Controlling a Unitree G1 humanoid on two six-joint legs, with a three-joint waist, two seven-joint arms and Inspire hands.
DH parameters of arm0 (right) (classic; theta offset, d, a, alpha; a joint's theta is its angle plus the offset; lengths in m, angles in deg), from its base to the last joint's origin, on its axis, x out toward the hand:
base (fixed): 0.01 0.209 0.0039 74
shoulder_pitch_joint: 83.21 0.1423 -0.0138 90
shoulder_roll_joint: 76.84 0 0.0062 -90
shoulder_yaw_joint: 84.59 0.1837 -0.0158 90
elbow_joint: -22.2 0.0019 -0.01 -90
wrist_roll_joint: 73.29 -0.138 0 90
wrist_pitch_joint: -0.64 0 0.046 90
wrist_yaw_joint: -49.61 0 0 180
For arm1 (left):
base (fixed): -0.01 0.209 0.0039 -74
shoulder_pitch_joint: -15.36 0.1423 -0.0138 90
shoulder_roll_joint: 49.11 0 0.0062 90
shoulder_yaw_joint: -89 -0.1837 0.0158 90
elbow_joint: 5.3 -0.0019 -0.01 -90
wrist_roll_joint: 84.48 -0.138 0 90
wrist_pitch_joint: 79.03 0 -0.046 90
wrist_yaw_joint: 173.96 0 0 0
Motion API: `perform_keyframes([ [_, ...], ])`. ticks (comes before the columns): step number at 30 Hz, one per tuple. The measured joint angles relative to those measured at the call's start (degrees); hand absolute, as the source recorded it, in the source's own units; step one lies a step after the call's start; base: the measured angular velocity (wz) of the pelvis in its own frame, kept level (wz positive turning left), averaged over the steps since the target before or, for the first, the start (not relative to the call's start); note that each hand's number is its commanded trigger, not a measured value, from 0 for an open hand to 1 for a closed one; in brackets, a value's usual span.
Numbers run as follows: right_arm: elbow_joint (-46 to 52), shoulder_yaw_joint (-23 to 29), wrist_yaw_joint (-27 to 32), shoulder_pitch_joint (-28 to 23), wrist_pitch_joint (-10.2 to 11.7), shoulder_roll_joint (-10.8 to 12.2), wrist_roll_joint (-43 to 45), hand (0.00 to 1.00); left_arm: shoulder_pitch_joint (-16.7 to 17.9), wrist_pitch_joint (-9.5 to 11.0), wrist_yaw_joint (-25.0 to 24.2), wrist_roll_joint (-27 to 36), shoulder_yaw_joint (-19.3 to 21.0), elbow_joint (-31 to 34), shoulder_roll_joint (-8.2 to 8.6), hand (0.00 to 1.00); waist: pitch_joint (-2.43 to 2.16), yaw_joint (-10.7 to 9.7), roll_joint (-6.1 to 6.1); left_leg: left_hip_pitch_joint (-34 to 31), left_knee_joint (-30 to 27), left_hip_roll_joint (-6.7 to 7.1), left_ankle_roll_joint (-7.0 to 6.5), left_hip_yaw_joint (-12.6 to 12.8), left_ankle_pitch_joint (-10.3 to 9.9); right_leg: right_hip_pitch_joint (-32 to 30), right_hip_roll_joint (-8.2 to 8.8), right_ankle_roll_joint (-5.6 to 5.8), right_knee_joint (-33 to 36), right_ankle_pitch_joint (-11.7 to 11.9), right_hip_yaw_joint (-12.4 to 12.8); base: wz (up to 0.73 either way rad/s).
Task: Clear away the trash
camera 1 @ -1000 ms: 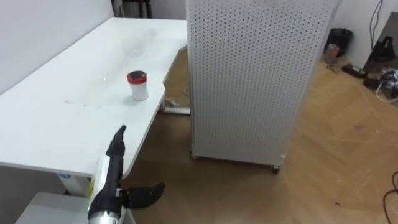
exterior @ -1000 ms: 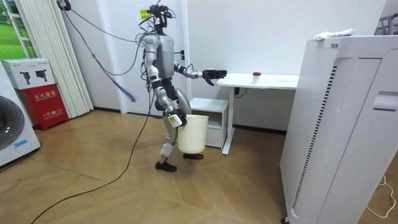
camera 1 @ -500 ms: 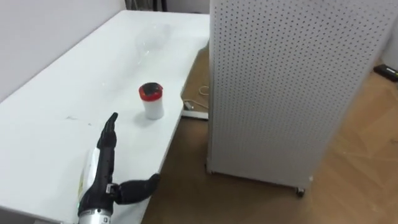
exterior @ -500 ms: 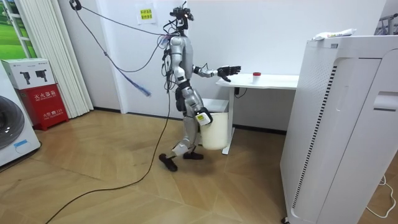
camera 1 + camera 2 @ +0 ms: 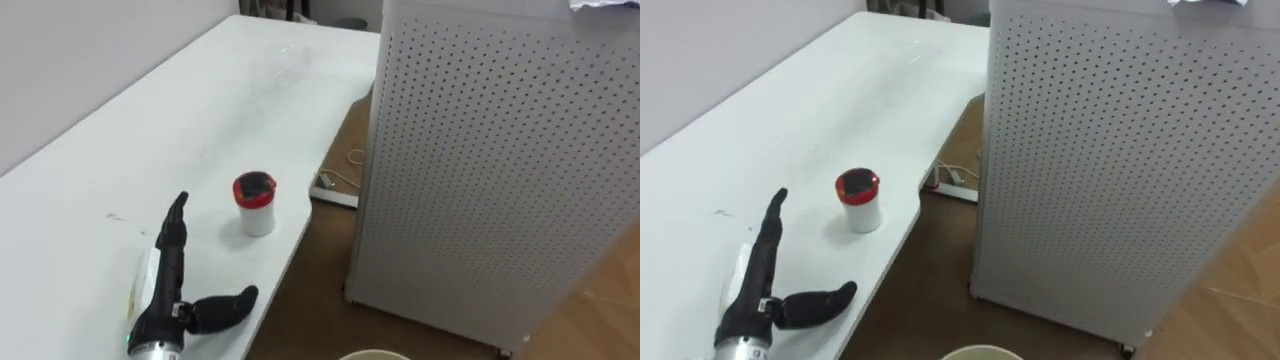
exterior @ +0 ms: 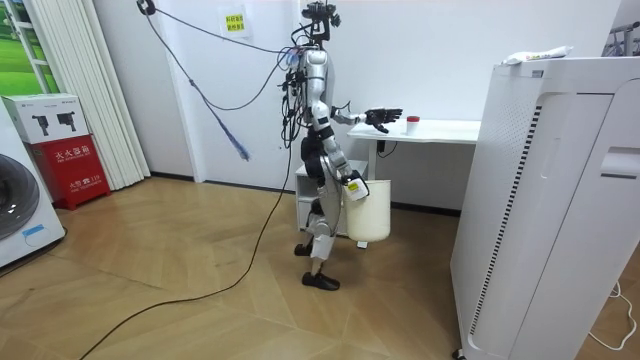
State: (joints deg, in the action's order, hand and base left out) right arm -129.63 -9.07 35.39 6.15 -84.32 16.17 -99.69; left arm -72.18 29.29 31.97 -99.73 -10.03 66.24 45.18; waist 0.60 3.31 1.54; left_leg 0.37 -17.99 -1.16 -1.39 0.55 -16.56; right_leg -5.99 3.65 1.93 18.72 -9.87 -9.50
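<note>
A small white cup with a red lid stands near the front edge of the white table; the room view shows the cup too. My left hand reaches out over the table, open, fingers straight and thumb spread, a short way short of the cup and to its left. In the room view my right hand hangs at my side and carries a white bin by its rim. The bin's rim peeks in at the bottom of the eye views.
A tall white perforated cabinet stands on the wooden floor right of the table, with a narrow gap between them. A white table foot and a thin cable with a plug show in that gap. I stand at the table's end beside a low white cupboard.
I have walked up to the table with the bin. The view has shifted, so the cup now lies closer to my outstretched left hand. The left hand's pose is unchanged.
</note>
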Motion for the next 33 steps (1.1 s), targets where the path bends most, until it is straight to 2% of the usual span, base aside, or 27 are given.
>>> perform_keyframes([
  [3,0.0,0.02,-0.94,0.09,0.14,0.03,0.12,1.0,0.68,0.0,-0.22,0.03,-0.25,1.95,0.09,0.0,0.03,-0.23,0.57,0.63,1.16,-0.55,0.55,-0.91,0.32,1.18,-0.98,-0.32,-2.29,0.2,0.01,-0.01],
  [6,0.03,0.08,-1.83,0.13,0.2,0.03,0.58,1.0,0.57,0.0,-0.18,0.05,-0.3,2.11,0.1,0.0,0.01,-1.78,0.6,1.82,2.61,-1.03,0.69,-0.82,0.41,2.41,-1.43,-0.34,-3.5,0.21,0.17,0.04],
  [12,0.04,-0.17,-2.33,0.09,0.22,0.05,1.79,1.0,0.52,0.0,0.04,0.08,-2.48,2.11,-0.1,0.0,-0.02,-3.2,0.72,3.42,2.72,-1.07,0.69,-0.34,0.41,4.58,-2.01,-0.35,-5.35,0.22,3.92,-0.09],
  [13,0.03,-0.33,-2.34,0.09,0.22,0.07,1.79,1.0,0.52,0.0,-0.01,0.11,-2.73,2.1,-0.13,0.0,0.0,-3.17,0.87,3.35,1.4,-1.04,0.72,0.36,0.39,5.45,-1.53,-0.45,-6.16,0.28,5.44,0.04],
  [14,0.05,-0.6,-2.33,0.08,0.29,0.3,1.72,1.0,0.19,0.01,-0.11,0.88,-3.26,2.1,-0.55,0.0,0.61,-3.42,1.96,0.42,-4.3,-0.01,1.84,0.91,-0.18,6.96,-0.23,-0.48,-7.7,0.39,10.32,0.2],
  [15,0.04,-0.54,-2.24,-0.16,0.41,0.42,1.6,1.0,-0.08,0.0,-0.11,1.15,-3.78,2.07,-0.55,0.0,0.64,-3.66,2.6,-1.62,-5.14,0.61,1.74,0.71,-0.33,7.34,0.31,-0.41,-8.5,0.42,13.57,0.64],
  [16,-0.03,0.23,-2.16,-0.38,0.68,0.35,1.55,1.0,-1.4,0.01,-0.11,1.21,-5.35,2.16,-0.31,0.0,0.29,-4.36,1.88,-5.9,-0.31,0.56,2.37,-0.03,0.88,6.54,0.53,-0.13,-8.6,0.47,15.34,0.58],
  [17,-1.04,0.98,-1.82,-0.19,0.55,0.77,1.72,1.0,-2.05,0.02,0.04,1.27,-6.38,2.25,-0.3,0.0,-0.06,-3.63,2.73,-7.35,-0.29,0.77,-0.28,3.14,3.57,4.42,1.35,1.25,-7.73,-0.14,15.42,0.41],
  [18,-1.23,0.95,-1.83,-0.04,0.52,0.87,1.79,1.0,-2.04,0.0,0.27,1.37,-6.65,2.25,-0.29,0.0,-0.01,-2.95,2.61,-7.31,-0.15,0.52,-0.47,5.04,3.74,3.97,1.24,1.53,-7.44,0.01,13.67,-0.15],
  [19,-2.19,0.6,-1.79,0.1,0.5,1.37,1.9,1.0,-1.67,-0.01,0.8,1.41,-6.72,1.98,-0.57,0.0,0.07,-2.09,2.5,-6.56,-0.18,0.38,-0.49,6.27,3.73,3.95,1.17,1.59,-7.44,0.0,10.24,-0.52],
  [20,-1.81,0.56,-2.01,0.12,0.49,1.48,2.03,1.0,-1.45,-0.02,1.1,2.3,-6.47,1.87,-1.29,0.0,0.33,-1.13,2.02,-5.25,-0.12,0.32,-0.49,5.22,3.72,3.91,0.31,0.53,-8.66,0.86,8.12,-0.6],
  [21,-1.11,0.54,-2.05,0.04,0.42,1.49,2.28,1.0,-1.41,-0.02,1.25,2.88,-6.09,1.83,-1.62,0.0,0.46,-1.1,1.79,-4.54,0.17,0.32,-0.46,4.33,3.69,3.8,-0.37,0.17,-9.82,1.96,7.47,-0.62],
  [22,0.61,0.57,-1.89,-0.23,0.4,1.41,3.03,1.0,-1.36,-0.02,1.38,4.08,-5.22,1.34,-2.07,0.0,0.48,-1.56,0.82,-2.94,1.01,0.24,-0.41,2.89,3.65,4.19,-0.9,-0.27,-10.76,3.55,5.57,-0.44],
  [23,1.44,0.57,-1.92,-1.05,0.4,1.34,4.23,1.0,-1.28,-0.01,1.45,4.59,-4.39,1.08,-1.96,0.0,0.25,-2.01,0.16,-1.29,2.32,0.23,-0.39,2.14,3.66,5.65,-1.02,-0.32,-10.99,3.88,5.3,-0.37],
  [26,1.46,0.21,-2.24,-2.37,0.26,1.65,4.44,1.0,-1.26,0.02,2.4,5.12,-4.0,0.96,-1.6,0.0,0.07,-3.1,-0.72,2.36,5.76,-0.19,-0.26,2.19,3.74,7.18,-1.85,-0.44,-10.96,3.72,5.64,-0.2],
  [28,1.46,0.18,-2.2,-2.65,0.26,1.42,4.44,1.0,-1.26,0.03,2.93,5.52,-3.97,0.58,-1.29,0.0,0.06,-3.06,-0.67,3.19,6.75,-0.21,-0.19,2.42,3.78,7.11,-2.47,-0.5,-10.9,3.67,5.55,-0.19],
  [33,1.45,0.28,-2.21,-2.73,0.26,1.38,4.4,1.0,-0.54,0.02,3.62,5.52,-3.89,-0.37,-1.02,0.0,0.16,-2.96,0.03,3.36,6.83,-0.21,0.0,2.43,3.65,7.07,-2.56,-0.57,-10.77,3.69,4.5,-0.02],
])
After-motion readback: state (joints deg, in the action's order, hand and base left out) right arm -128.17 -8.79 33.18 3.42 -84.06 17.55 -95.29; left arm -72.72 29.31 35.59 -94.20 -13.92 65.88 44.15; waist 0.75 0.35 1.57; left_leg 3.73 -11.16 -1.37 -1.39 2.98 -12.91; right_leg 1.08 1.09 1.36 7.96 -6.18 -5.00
